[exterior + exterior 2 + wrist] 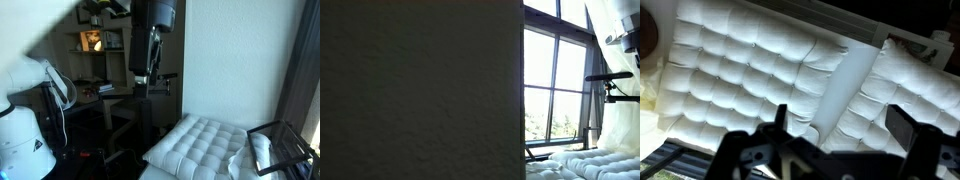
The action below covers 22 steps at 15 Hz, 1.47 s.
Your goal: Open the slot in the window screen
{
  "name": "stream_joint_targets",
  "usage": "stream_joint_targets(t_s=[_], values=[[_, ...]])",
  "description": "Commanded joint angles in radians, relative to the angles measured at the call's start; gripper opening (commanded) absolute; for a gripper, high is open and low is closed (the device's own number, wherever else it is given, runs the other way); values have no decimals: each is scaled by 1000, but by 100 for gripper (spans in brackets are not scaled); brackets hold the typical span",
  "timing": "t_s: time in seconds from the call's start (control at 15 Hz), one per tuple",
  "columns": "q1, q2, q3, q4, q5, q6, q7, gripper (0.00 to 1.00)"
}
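My gripper (840, 125) is open, its two dark fingers (902, 126) spread wide with nothing between them. In the wrist view it hangs over white tufted cushions (750, 70). In an exterior view the gripper (141, 88) hangs on the dark wrist high above the cushion (200, 145), near the white wall. A tall window (555, 90) with dark frames shows in an exterior view. I cannot make out the window screen or its slot in any view.
A black metal frame (283, 140) stands by the cushion, next to a dark curtain (300, 60). Shelves and a desk (100, 90) with clutter lie behind the arm. A dark wall (420, 90) blocks most of an exterior view.
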Motion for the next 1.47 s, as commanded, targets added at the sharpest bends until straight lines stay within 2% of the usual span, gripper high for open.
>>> stream_joint_targets(t_s=[0.0,0.93,1.13,1.4], values=[[0,1,-1,2,0,-2,0,100],[1,3,-1,0,-2,6,-6,100],[7,-26,22,-57,-54,53,14,100],[20,-76,73,-194,-185,149,44,100]])
